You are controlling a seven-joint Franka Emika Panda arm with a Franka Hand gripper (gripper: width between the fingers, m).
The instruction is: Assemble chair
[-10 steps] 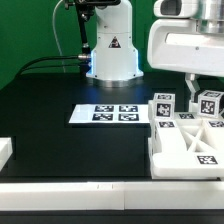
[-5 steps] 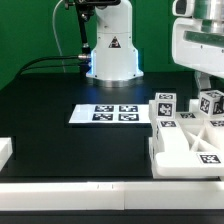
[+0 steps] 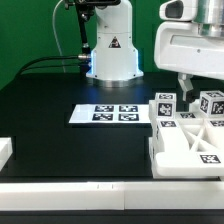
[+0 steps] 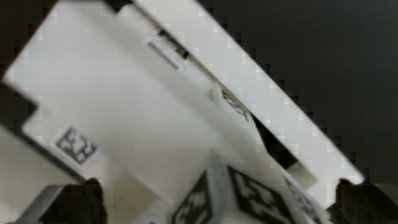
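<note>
The chair parts cluster at the exterior view's right. There are two tagged blocks (image 3: 163,103) (image 3: 210,103), an X-braced panel (image 3: 192,126) and a chunky white seat piece (image 3: 183,152). My gripper (image 3: 188,90) hangs just above and behind them, its white hand filling the upper right corner. In the wrist view my gripper (image 4: 214,208) stands open. Its two dark fingers (image 4: 64,204) straddle a tagged block (image 4: 249,196), with a gap on each side. Flat white panels (image 4: 160,110) with small tags lie beyond it. Nothing is held.
The marker board (image 3: 104,114) lies on the black table (image 3: 70,150) left of the chair parts. A plain white edge block (image 3: 5,150) sits at the left border. The arm's base (image 3: 112,55) stands at the back, with a green wall behind.
The white hand shifted toward the exterior view's right half a second ago and has come back left, at about the same height over the parts. The chair parts have shifted slightly right; the marker board has not moved.
</note>
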